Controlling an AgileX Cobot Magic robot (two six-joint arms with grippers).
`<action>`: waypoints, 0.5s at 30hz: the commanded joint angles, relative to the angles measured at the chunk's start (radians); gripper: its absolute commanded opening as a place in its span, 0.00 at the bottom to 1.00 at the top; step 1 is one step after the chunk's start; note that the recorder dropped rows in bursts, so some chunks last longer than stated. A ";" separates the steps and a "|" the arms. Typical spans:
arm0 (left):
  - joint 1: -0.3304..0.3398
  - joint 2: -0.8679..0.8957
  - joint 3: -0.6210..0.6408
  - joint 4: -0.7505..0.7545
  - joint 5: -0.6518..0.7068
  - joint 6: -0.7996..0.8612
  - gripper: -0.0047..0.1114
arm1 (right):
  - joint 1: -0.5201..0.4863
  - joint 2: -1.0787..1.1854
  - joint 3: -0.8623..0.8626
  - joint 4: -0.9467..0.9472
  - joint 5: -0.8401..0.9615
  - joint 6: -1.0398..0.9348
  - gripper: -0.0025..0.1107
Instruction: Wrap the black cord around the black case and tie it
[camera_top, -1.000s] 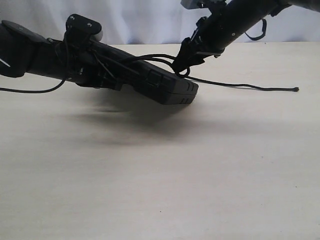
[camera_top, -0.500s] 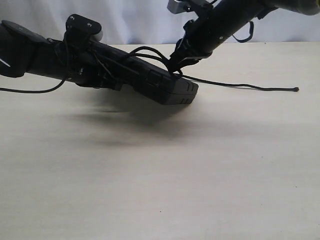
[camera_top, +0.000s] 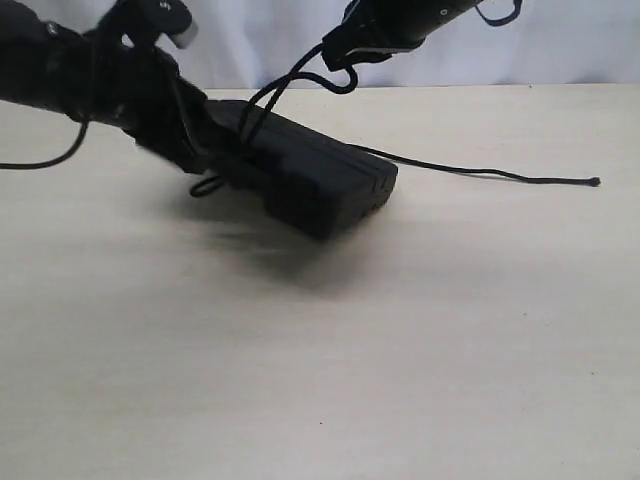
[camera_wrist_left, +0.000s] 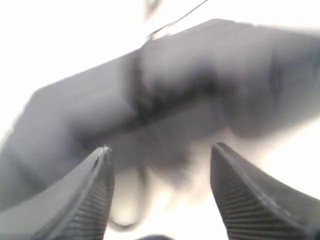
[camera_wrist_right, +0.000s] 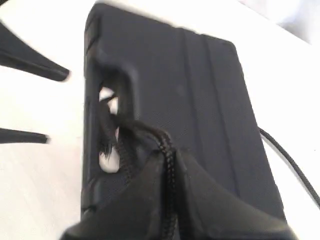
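Raised right gripper (camera_wrist_right: 167, 162), jaws clamped on black cord (camera_top: 480, 172), low left gripper (camera_wrist_left: 162, 150), jaws stood apart beside black case (camera_top: 310, 175), tilted on bench (camera_top: 400, 350).

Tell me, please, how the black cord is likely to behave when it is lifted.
Probably floppy: the black cord hangs in loose curves from the right gripper to the black case. Likely light: its tail lies slack on the table. Its braided weave probably resists slipping.

You seem to be at a robot test bench in a lab rather than a home. A bare pale tabletop (camera_top: 400, 380) spreads beneath the jaws, a plain white draped backdrop (camera_top: 250, 45) hangs behind them, and two black robot arms (camera_top: 60, 75) reach over the surface.
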 joint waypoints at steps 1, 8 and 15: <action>-0.002 -0.124 -0.007 0.046 0.014 -0.003 0.51 | 0.000 -0.013 -0.002 0.038 -0.015 0.012 0.06; -0.002 -0.050 -0.007 -0.045 -0.071 0.048 0.51 | 0.000 -0.013 -0.002 0.090 0.004 0.025 0.06; -0.002 0.051 -0.017 -0.651 0.086 0.780 0.38 | 0.000 0.019 -0.002 0.086 0.004 0.169 0.06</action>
